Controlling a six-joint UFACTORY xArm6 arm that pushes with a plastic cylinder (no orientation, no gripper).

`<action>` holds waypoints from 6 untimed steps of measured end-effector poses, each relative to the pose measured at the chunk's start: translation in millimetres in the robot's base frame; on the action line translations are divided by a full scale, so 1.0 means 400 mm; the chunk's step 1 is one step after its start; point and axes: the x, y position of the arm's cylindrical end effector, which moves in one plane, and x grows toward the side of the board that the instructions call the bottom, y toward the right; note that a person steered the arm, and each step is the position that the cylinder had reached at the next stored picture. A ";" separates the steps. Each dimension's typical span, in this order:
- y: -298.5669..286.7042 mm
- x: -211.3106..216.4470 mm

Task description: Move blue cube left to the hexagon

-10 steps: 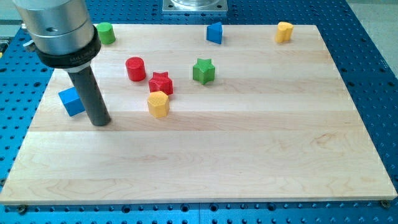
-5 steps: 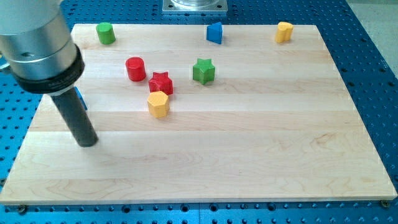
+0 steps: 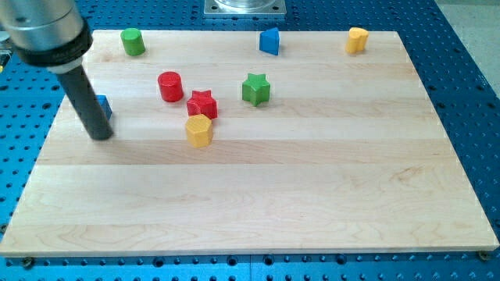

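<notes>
The blue cube (image 3: 104, 107) lies near the board's left edge, mostly hidden behind my rod; only its right part shows. My tip (image 3: 100, 135) rests on the board just below and slightly left of the cube, close against it. The yellow hexagon (image 3: 198, 130) lies to the right of the cube, left of the board's middle, well apart from both cube and tip.
A red star (image 3: 201, 104) touches the hexagon's top, with a red cylinder (image 3: 169, 86) up-left of it. A green star (image 3: 255, 89) is at centre. A green cylinder (image 3: 132, 41), a blue block (image 3: 269, 40) and a yellow block (image 3: 357, 39) line the wooden board's (image 3: 312, 179) top edge.
My tip swung from the cube's right side down and left, then up to the cube's lower left. The blue cube has shifted a little up and right.
</notes>
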 end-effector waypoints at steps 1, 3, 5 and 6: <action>0.002 -0.043; 0.013 -0.144; -0.064 -0.302; -0.151 -0.275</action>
